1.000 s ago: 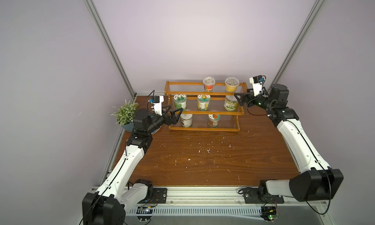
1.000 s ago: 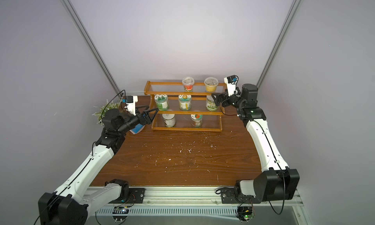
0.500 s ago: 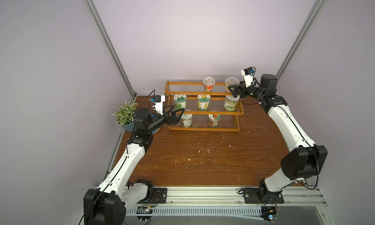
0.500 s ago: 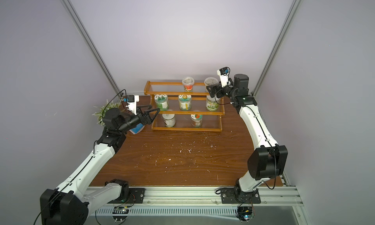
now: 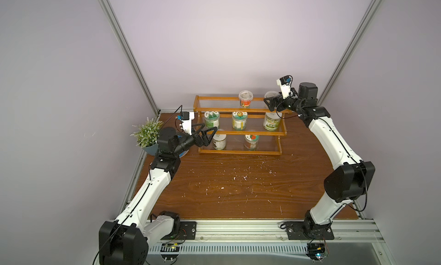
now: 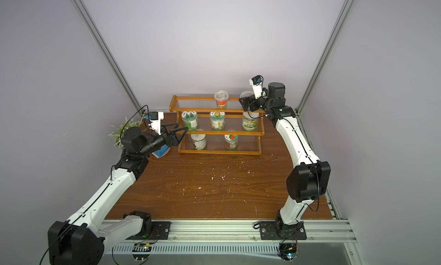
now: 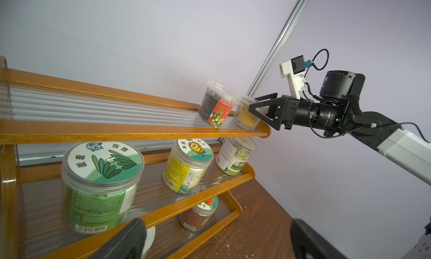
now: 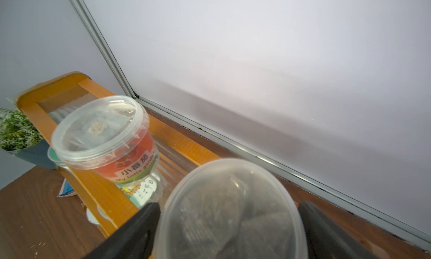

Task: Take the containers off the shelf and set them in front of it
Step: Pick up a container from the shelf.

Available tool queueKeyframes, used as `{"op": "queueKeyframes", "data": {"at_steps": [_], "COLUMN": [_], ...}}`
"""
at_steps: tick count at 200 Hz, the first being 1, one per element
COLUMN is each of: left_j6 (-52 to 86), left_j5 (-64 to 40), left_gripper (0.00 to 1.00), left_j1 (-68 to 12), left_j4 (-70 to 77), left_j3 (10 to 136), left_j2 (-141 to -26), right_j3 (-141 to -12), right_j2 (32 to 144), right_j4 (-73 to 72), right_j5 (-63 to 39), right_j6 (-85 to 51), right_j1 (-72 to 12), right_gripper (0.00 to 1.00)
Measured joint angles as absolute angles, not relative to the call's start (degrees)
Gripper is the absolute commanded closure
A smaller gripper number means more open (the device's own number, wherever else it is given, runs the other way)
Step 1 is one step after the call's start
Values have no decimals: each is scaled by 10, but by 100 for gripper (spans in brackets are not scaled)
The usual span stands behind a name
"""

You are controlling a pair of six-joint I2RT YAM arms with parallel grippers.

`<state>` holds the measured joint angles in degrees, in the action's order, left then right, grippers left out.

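Observation:
The orange-brown shelf (image 5: 238,152) stands at the back of the table with several containers on its tiers. My right gripper (image 5: 268,102) is at the right end of the top tier. It is open, with one finger on each side of the clear-lidded yellow cup (image 8: 231,211), and I cannot see whether the pads touch it. Beside that cup stands a red cup (image 5: 245,101). My left gripper (image 5: 210,128) hovers open and empty at the shelf's left end, in front of the green-lidded jar (image 7: 100,183) on the middle tier. A sunflower-lidded jar (image 5: 239,120) and a white-lidded jar (image 5: 272,121) share that tier. Two more jars (image 5: 219,142) stand on the bottom tier.
A small plant in a blue-grey pot (image 5: 146,136) sits left of the shelf, behind my left arm. A blue and white dustpan (image 6: 161,152) lies beside it. White crumbs (image 5: 238,177) are scattered over the wooden table in front. The back wall is close behind the shelf.
My right arm moved level to the top tier's right end and brought its jaws round the yellow cup, narrowing them slightly. The left arm has hardly moved.

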<state>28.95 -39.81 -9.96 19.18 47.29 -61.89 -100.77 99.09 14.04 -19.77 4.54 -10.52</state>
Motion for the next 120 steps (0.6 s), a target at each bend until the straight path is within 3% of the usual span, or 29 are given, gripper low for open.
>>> {"op": "queueKeyframes", "data": {"at_steps": [48,120], "left_j6": [289,289], "left_j5": [-398,-398], "left_gripper": [1,1], "left_j1": [-100,-100], "left_j4": [193,196], "left_j3": [473,473], "left_j2": [-619,-619], "right_j3": [-1010,-1010], "right_j2": [995,986], "right_j4": [149,154], "right_j5": [-176,-165], "right_j6": [52,54], "right_j1": [-108,-109], "right_gripper": [17,18]}}
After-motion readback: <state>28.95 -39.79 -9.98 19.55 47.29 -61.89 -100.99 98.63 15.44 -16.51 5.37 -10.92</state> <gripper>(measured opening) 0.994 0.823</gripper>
